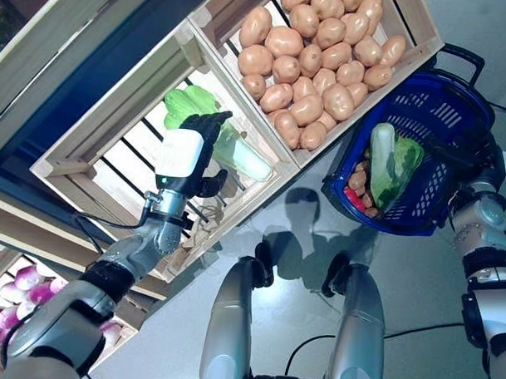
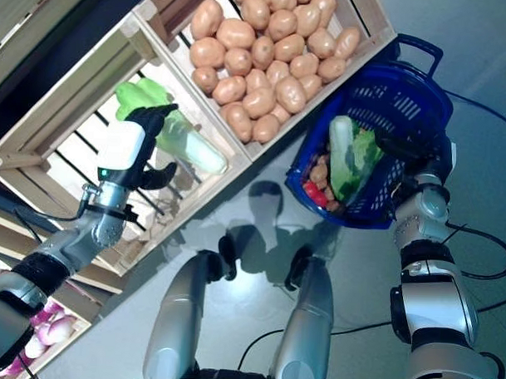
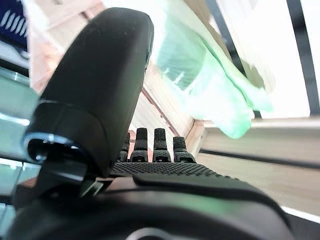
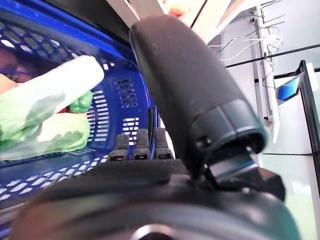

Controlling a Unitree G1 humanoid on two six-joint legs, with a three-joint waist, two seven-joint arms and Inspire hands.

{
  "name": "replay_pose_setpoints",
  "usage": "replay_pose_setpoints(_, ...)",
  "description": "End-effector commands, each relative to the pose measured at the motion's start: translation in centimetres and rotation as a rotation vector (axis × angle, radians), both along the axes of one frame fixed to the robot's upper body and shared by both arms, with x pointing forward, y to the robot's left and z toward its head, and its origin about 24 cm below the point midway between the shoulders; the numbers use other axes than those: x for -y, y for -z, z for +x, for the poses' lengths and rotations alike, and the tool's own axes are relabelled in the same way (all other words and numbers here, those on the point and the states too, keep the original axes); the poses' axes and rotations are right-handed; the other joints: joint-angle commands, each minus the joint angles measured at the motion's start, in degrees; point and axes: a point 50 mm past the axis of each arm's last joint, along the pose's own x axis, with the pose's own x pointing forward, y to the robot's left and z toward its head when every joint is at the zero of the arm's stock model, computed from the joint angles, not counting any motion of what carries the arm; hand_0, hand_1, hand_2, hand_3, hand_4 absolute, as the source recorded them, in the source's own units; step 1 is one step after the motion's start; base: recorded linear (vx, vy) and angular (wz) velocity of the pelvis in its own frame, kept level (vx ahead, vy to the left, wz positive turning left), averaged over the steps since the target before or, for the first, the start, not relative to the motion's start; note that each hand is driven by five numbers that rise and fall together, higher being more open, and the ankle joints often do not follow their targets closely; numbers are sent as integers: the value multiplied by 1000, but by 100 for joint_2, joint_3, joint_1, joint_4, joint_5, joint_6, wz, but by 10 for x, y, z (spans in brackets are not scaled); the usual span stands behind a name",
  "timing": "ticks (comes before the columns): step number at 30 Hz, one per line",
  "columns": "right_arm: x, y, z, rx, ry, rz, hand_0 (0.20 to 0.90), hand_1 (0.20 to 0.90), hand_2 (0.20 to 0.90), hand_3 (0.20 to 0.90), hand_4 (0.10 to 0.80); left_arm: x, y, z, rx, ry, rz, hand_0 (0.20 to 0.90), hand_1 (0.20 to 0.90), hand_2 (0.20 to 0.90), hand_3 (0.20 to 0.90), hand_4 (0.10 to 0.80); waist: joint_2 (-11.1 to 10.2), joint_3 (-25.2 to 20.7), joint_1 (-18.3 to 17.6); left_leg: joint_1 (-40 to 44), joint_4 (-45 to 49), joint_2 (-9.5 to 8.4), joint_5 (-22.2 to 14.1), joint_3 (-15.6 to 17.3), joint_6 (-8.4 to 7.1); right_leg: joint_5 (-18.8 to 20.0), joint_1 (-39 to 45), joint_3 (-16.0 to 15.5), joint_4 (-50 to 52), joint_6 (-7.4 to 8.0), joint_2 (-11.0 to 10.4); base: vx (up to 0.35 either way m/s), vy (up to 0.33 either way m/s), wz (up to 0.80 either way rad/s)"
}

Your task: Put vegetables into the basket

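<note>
Fingers, left hand [image 1: 190,154]: reach over the cabbage [image 1: 230,143] in the slatted crate [image 1: 114,118]; the left wrist view shows them straight, thumb raised, nothing enclosed, so the reach appears staged above the next vegetable with no grip made.
Fingers, right hand [image 2: 420,158]: at the basket's far rim; straight, open fingers show in the right wrist view, not clasping the rim or handle. Probably steadying the basket for loading.
Potato crate [image 1: 407,58]: full of potatoes [image 1: 312,50], beside the slatted crate; top edge cut off.
Basket [image 1: 442,121], blue: on the floor just below the potato crate, placed within reach of both crates. Holds two more cabbages [image 1: 391,165], some potatoes and red items too small to name.
Lower shelf: purple-white bulbs [image 1: 17,285], partly cut off, likely turnips or onions.
</note>
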Motion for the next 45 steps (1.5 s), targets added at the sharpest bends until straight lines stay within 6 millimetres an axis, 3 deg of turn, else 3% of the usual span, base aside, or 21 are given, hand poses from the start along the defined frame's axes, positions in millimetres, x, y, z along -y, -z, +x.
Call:
replay_pose_setpoints(1, 14, -74, -3, 264, 32, -114, 900, 900, 900, 900, 800, -21, -52, 10, 195, -103, 97, 900, 900, 900, 900, 800, 52, -30, -110, 603, -411, -127, -584, 96, -237, 23, 458, -194, -284, -59, 135, -24, 23, -6)
replay_pose_setpoints(10, 10, -76, -1, 274, 16, -132, 900, 900, 900, 900, 800, -40, -52, 27, 67, -259, 259, 900, 900, 900, 900, 800, 16, -30, -260, 407, -270, 3, -636, 154, -267, 18, 228, -50, -228, -38, 219, 17, 8, -4)
replay_pose_setpoints(16, 7, -74, 0, 319, 8, -72, 900, 900, 900, 900, 800, -42, -53, 33, 37, -287, 324, 900, 900, 900, 900, 800, -1, -30, -355, 91, -103, 68, -671, 178, -260, 12, -87, 51, -123, -52, 263, 18, 6, -6)
replay_pose_setpoints(20, -8, -74, 6, 350, -67, -67, 900, 900, 900, 900, 800, -43, -50, 40, -43, -348, 334, 900, 900, 900, 900, 800, -5, -30, -431, -103, -23, 94, -689, 172, -278, 28, -292, 154, -86, -31, 324, 8, 4, -1)
replay_pose_setpoints(30, -30, -73, 13, 363, -146, -79, 900, 900, 900, 900, 800, -39, -56, 46, -24, -360, 461, 900, 900, 900, 900, 800, -29, -30, -524, -447, 121, 138, -744, 186, -327, 71, -624, 299, -56, 27, 402, 20, 4, -5)
replay_pose_setpoints(45, -28, -66, 14, 332, -145, -75, 900, 900, 900, 900, 800, -1, -39, 50, -162, -153, 1082, 900, 900, 900, 900, 800, -42, -30, -612, -708, 169, 207, -785, 194, -327, 183, -855, 313, -162, 119, 437, 3, -3, -1)
